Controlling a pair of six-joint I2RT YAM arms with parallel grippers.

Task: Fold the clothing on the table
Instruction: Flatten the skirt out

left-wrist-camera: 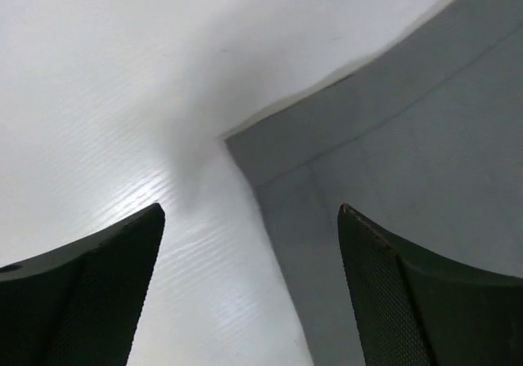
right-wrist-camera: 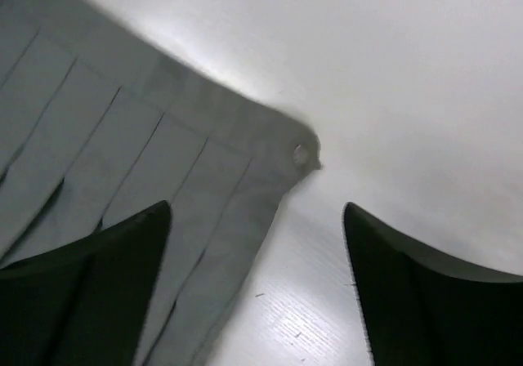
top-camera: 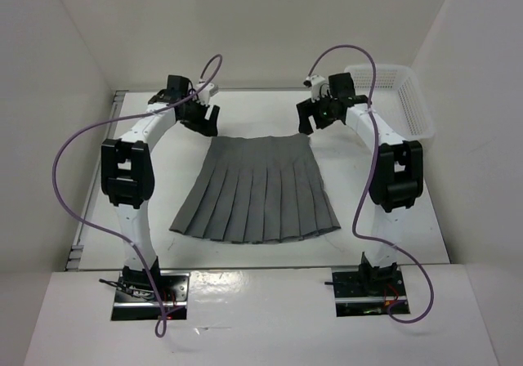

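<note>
1. One grey pleated skirt (top-camera: pixel 257 190) lies flat in the middle of the white bench (top-camera: pixel 176 166), with its waistband toward the far side and its hem fanned toward the arm bases. It is not yet folded.
2. Both pairs stand apart and empty: the left arm's fingers (left-wrist-camera: pixel 90 301) straddle the waistband's left corner (left-wrist-camera: pixel 245 149), and the right arm's fingers (right-wrist-camera: pixel 90 301) straddle the other corner.
3. The step in hand, as I judge it, is letting go of the laid-out skirt and drawing both arms away. To grip for the fold, each pair should drop with one finger over cloth and one over bare bench, then close evenly — a lopsided grip would skew the fold.
4. The overhead view gives the skirt's whole outline and the basket (top-camera: pixel 400 96) at far right. Only the wrist views show where each corner sits between the fingers — and the right one shows a small round snap (right-wrist-camera: pixel 301 153).
</note>
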